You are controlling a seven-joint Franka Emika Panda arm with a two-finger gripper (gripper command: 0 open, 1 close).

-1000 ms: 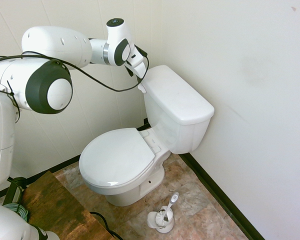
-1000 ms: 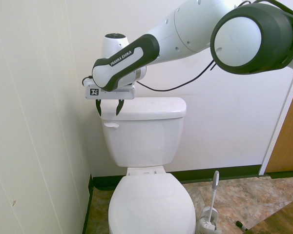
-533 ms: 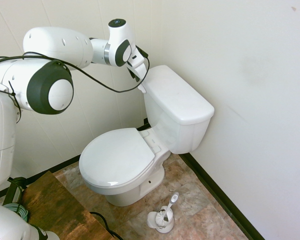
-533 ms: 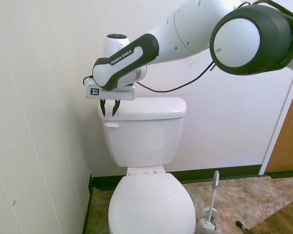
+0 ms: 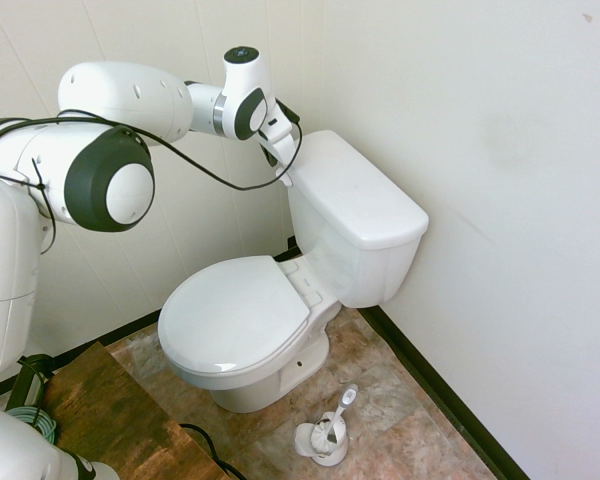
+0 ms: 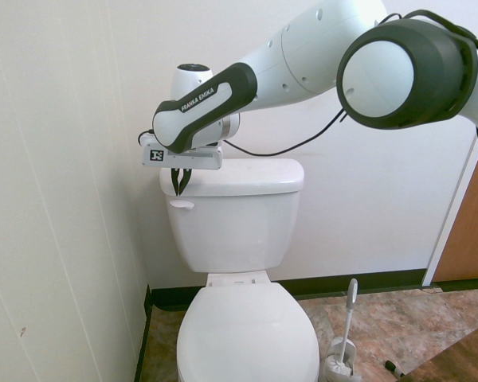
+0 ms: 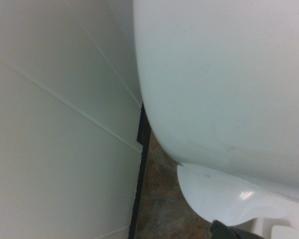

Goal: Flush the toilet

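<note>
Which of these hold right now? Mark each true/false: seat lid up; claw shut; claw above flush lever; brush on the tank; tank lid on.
1. The oval white seat lid of the white ceramic toilet is raised. False: it lies down, closed.
2. The claw is shut, holding nothing. True.
3. The claw hangs just above the small white flush lever, apart from it. True.
4. The small white toilet brush stands on the tank. False: it sits in its holder on the floor beside the bowl.
5. The flat tank lid is in place. True.
</note>
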